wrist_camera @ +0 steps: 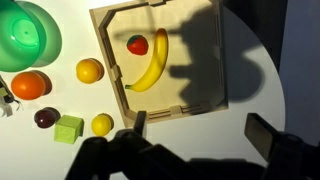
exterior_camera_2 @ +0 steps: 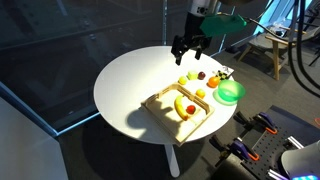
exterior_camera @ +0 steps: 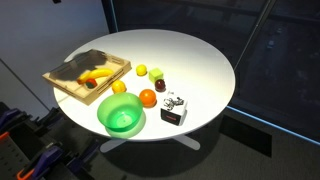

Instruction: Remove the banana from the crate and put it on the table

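Banana lying in the wooden crate on the white desk, with the end effector released, fingers spread, overhead.

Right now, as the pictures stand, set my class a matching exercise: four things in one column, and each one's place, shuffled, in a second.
Things:
1 banana
2 orange
3 end effector
4 green bowl

Places:
A in the air above the table
B empty, at the table's edge
C inside the crate
D on the table beside the bowl

Pairs: 1-C, 2-D, 3-A, 4-B.
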Motion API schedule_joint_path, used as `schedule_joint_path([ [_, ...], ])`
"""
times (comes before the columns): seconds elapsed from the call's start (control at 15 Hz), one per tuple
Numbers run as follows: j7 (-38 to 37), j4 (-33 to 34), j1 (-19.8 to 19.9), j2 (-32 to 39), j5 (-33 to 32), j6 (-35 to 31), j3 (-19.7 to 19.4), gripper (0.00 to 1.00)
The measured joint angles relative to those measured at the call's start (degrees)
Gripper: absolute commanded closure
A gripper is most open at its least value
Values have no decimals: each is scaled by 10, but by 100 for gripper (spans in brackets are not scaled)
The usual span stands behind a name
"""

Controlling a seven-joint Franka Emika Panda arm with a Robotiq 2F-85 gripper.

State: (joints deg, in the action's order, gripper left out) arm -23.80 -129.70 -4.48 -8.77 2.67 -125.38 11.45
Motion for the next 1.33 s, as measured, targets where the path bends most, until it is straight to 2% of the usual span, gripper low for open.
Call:
schedule_joint_path([
  [0.33,-57,22,3,59,-31,-44,-20,0],
  [0.87,-193,77,-2,157,-41,-45,-53,0],
  [1.33,-280,84,-14,200,-41,-43,-66,0],
])
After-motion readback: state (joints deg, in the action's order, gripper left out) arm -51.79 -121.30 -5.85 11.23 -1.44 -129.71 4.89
